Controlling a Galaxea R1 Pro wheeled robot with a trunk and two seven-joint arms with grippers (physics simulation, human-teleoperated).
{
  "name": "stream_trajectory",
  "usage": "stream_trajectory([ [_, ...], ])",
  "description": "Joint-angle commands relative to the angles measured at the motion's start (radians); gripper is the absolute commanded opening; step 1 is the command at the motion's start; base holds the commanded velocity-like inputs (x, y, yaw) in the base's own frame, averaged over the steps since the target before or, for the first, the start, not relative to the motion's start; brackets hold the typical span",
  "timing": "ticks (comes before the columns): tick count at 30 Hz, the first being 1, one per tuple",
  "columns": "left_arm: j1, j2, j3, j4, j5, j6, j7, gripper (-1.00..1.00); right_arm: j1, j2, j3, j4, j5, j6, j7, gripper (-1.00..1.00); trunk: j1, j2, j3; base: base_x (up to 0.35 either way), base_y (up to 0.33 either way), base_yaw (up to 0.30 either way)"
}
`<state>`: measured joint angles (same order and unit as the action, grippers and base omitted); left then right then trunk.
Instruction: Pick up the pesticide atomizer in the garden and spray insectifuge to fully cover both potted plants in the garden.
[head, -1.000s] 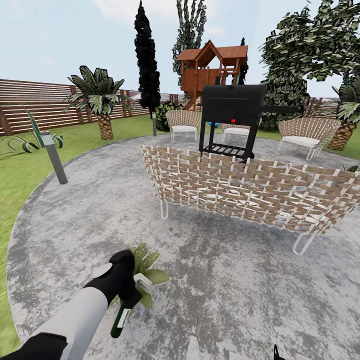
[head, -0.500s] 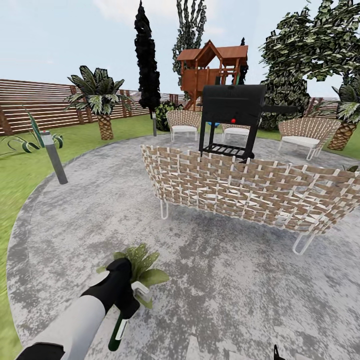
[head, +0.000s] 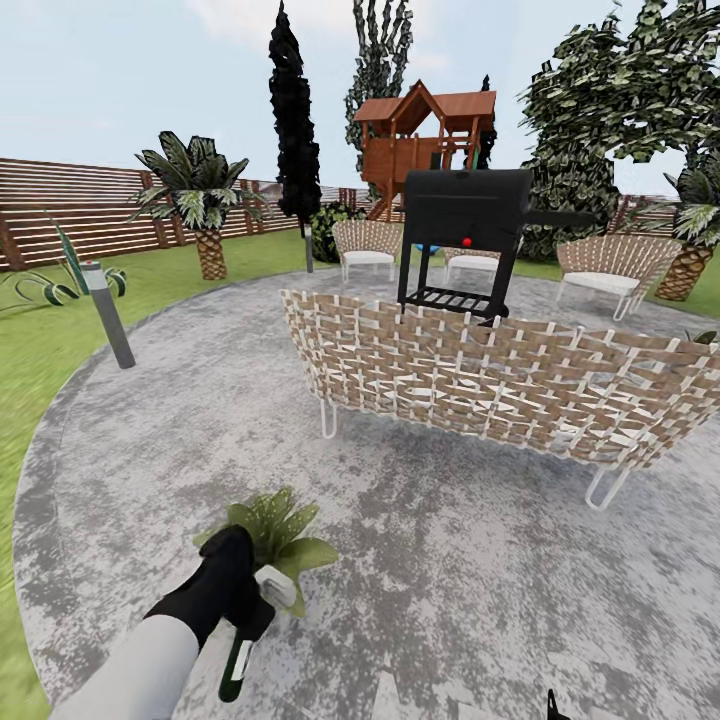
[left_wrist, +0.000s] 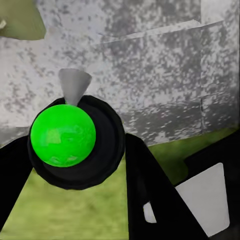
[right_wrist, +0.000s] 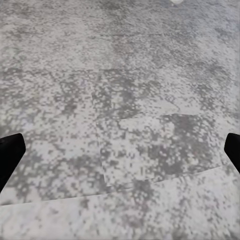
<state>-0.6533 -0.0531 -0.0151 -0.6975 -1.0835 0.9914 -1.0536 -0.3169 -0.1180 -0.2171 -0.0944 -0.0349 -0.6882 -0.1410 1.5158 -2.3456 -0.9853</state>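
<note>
Patio (head: 450, 560) scene: left pincer (head: 245, 600) clasps pesticide atomizer (head: 240, 660) beside potted plant (head: 280, 530).

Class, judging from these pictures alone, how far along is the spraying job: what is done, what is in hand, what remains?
Done: the left gripper holds the pesticide atomizer. In hand: it sits right beside one potted plant on the stone patio. Whether specks cover the leaves is too small to tell. Left: finishing this plant and spraying the second. The right gripper is open over paving.

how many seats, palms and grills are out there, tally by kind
wicker chairs: 3
wicker sofa: 1
palms: 2
grill: 1
total: 7
</note>
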Motion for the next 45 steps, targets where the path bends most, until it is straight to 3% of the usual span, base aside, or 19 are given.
stream_trajectory([
  [1,0.0,-0.005,0.003,-0.013,0.016,0.004,-0.01,-1.0,-0.001,0.001,0.004,0.001,-0.003,-0.003,-0.002,1.0,0.0,0.0,-0.001,0.0,0.0,0.174],
  [4,0.0,-0.008,0.003,-0.014,0.068,0.003,-0.009,-1.0,0.0,0.001,0.003,0.001,-0.003,-0.004,-0.002,1.0,0.0,0.0,-0.001,0.0,0.0,0.243],
  [7,0.0,-0.008,0.003,-0.017,0.084,0.003,-0.009,-1.0,0.0,0.001,0.003,0.001,-0.003,-0.003,-0.002,1.0,0.0,0.0,-0.001,0.0,0.0,0.273],
  [17,0.0,-0.015,0.001,-0.009,0.088,0.0,-0.008,-1.0,-0.001,0.001,0.003,0.001,-0.003,-0.003,-0.002,1.0,0.0,0.0,-0.001,0.0,0.0,0.125],
  [34,0.001,-0.016,0.001,-0.007,0.09,0.0,-0.008,-1.0,0.0,0.001,0.002,0.001,-0.003,-0.004,-0.002,1.0,0.0,0.0,-0.001,0.0,0.0,0.273],
  [42,0.041,-0.032,-0.005,0.002,0.08,-0.003,-0.007,-1.0,0.0,0.001,0.002,0.001,-0.003,-0.004,-0.002,1.0,0.0,0.0,-0.001,0.0,0.0,0.13],
  [45,0.07,-0.034,-0.005,0.004,0.082,-0.003,0.034,-1.0,0.0,0.0,0.002,0.001,-0.003,-0.004,-0.002,1.0,0.0,0.0,-0.001,0.0,0.0,0.004],
])
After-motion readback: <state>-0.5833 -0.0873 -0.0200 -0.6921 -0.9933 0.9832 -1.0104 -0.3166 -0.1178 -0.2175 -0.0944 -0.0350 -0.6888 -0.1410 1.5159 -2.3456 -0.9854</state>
